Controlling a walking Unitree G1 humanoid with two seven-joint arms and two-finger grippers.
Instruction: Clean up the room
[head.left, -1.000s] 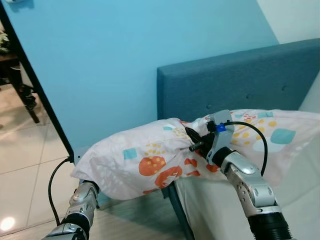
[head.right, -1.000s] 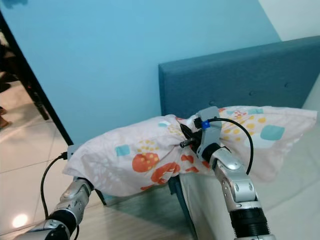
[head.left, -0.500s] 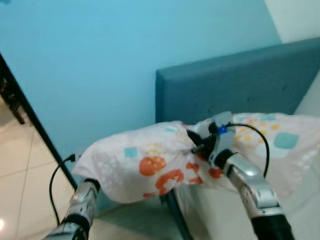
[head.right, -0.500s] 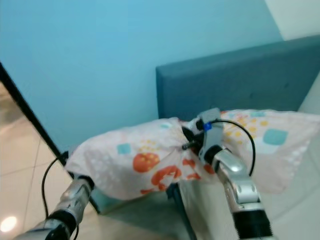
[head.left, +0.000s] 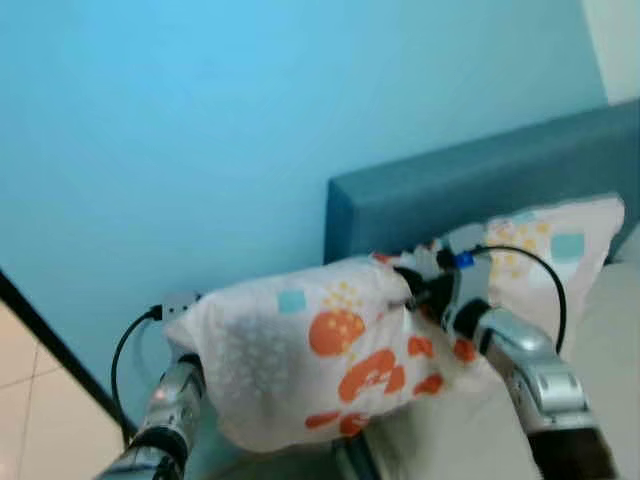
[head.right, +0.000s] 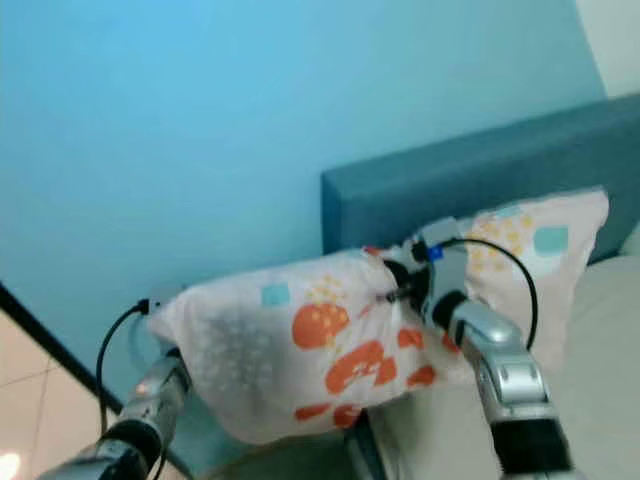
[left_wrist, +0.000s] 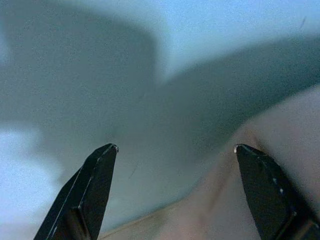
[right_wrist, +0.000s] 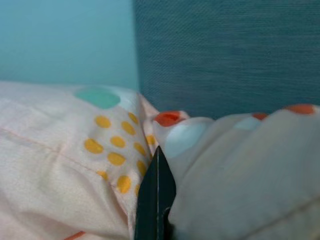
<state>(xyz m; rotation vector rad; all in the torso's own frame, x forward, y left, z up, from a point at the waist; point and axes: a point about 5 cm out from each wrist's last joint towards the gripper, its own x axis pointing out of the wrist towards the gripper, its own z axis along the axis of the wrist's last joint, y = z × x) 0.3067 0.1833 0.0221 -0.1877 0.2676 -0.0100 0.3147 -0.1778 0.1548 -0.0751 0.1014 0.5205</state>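
A patterned pillow is held up in front of the robot, against a bright blue wall that takes up most of the head views. To the right a dark teal upholstered headboard is seen, standing against that wall, and below it a pale strip of the bed is made out at the right edge. The pillow is pale pink, printed with orange blobs, yellow dots and teal squares; its right end lies over the bed in front of the headboard, while its left end hangs out past the bed's corner. The right end effector is pressed into the top of the pillow near its middle, and the fabric is bunched around it; in the right wrist view one black finger is seen sunk in a fold of the cloth, so the pillow is taken to be pinched there. The left end effector is found beneath the pillow's left end, its silver forearm rising from below; in the left wrist view its fingers are spread wide apart, with nothing gripped between them, and pale fabric is seen just beyond. A black cable is seen looping from the left end effector to its forearm, and a dark skirting line borders a patch of light tiled floor.
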